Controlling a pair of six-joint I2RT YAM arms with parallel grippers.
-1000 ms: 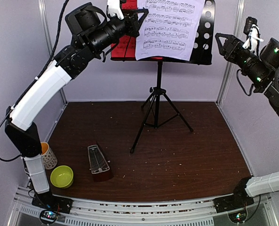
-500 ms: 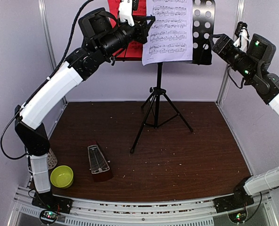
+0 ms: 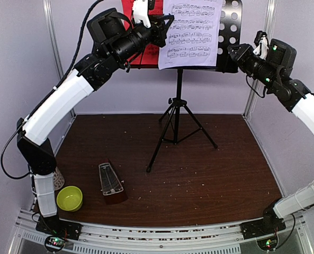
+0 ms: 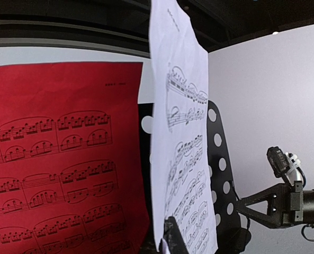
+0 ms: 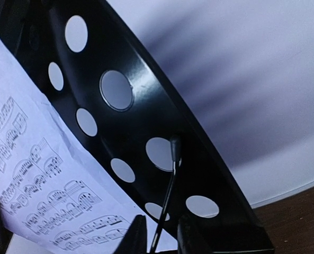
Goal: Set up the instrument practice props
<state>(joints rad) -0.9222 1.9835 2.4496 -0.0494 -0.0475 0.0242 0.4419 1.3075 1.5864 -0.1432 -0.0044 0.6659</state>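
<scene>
The black perforated music stand [image 3: 230, 33] rises on its tripod [image 3: 176, 124] at the back centre. The red sheet [image 3: 129, 9] rests on the left of its desk, also in the left wrist view [image 4: 61, 159]. My left gripper [image 3: 164, 24] is shut on the left edge of the white sheet [image 3: 191, 32] and holds it in front of the desk; in the left wrist view [image 4: 170, 233] it pinches the sheet's [image 4: 180, 137] left edge. My right gripper [image 3: 233, 50] is open at the desk's lower right, its jaws [image 5: 159, 233] on either side of a thin wire page holder [image 5: 167, 201]. The metronome [image 3: 110, 182] stands front left.
A yellow-green bowl [image 3: 69, 198] sits at the front left corner, and a patterned mug [image 3: 56, 180] is partly hidden behind the left arm's base. Pale walls and metal posts close in the brown table on three sides.
My left gripper has barely moved the white sheet along the desk. My right arm has swung left, up to the desk's right lower edge.
</scene>
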